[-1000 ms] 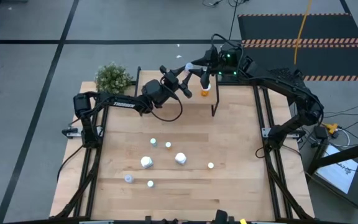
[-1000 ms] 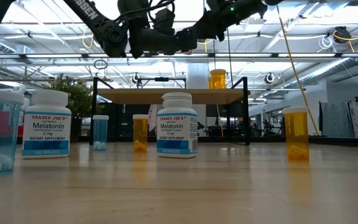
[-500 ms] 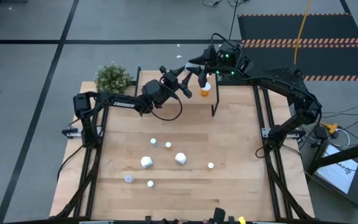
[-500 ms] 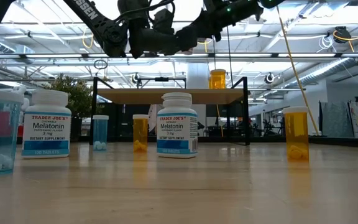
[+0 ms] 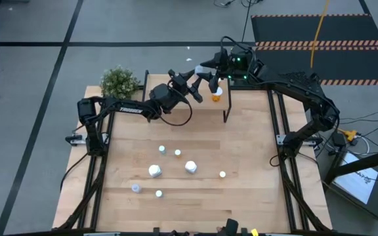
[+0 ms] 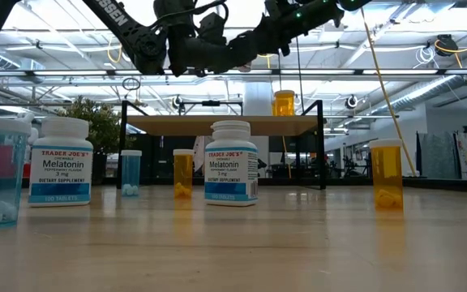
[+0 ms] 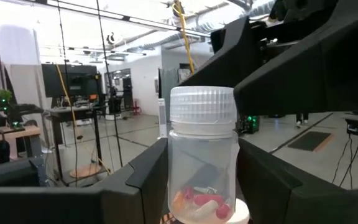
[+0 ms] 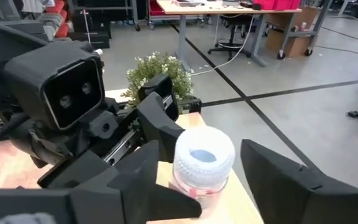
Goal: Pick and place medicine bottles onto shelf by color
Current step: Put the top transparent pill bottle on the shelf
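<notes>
A clear medicine bottle (image 7: 202, 168) with a white ribbed cap and a few coloured pills in it stands upright in the air over the shelf's (image 6: 217, 124) far side. My left gripper (image 7: 202, 193) is shut on it. My right gripper (image 8: 207, 180) is open; its fingers stand on either side of the bottle's cap (image 8: 204, 158), and the cap (image 5: 201, 68) also shows from above. An orange bottle (image 5: 216, 97) stands on its base on the shelf's right end. Several more bottles (image 5: 190, 166) stand on the table. My left gripper pinches the bottle's clear body (image 7: 179, 180) between its two fingers, one on each side, below the cap. The fingers come nearly level from the table's left side. The bottle stands upright, lifted clear of the shelf.
A potted plant (image 5: 119, 82) stands at the table's far left corner. Two white Melatonin bottles (image 6: 231, 162), blue ones (image 6: 130, 172) and orange ones (image 6: 387, 173) are scattered over the table's middle and near part. The shelf's black legs (image 5: 227, 108) stand at the far edge.
My right gripper has opened a little around the bottle's cap. The bottle stays upright in my left gripper, and both arms keep their place.
</notes>
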You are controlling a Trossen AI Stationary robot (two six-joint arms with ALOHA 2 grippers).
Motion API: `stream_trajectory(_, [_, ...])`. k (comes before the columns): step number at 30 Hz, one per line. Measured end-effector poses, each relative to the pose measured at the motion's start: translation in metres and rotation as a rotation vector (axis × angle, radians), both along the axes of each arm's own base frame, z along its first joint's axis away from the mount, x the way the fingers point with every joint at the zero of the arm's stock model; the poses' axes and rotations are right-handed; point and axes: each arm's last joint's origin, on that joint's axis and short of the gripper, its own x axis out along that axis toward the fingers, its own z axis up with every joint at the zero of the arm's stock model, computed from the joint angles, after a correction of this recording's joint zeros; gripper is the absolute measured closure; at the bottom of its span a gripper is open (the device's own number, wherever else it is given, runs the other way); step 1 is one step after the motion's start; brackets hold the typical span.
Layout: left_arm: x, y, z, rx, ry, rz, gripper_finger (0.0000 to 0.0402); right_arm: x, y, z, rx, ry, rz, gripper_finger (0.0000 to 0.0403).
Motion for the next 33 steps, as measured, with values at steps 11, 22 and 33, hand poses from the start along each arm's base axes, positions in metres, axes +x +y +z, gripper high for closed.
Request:
stream_trajectory(11, [0.0002, -0.0006, 0.0000, -0.014, -0.012, -0.007, 0.0227, 0.0001, 0.0000, 0.0005, -0.005, -0.003, 0.001, 0.0243])
stream_trajectory(22, [0.0007, -0.0012, -0.0006, -0.003, 0.006, -0.004, 0.0227, -0.0003, 0.0005, -0.0006, 0.027, -0.002, 0.017, 0.0260])
stream_trajectory(33, [0.0010, -0.0019, 0.0000, 0.007, 0.007, -0.015, 0.0227, 0.0015, 0.0001, -0.0013, 0.035, -0.013, 0.022, 0.0203])
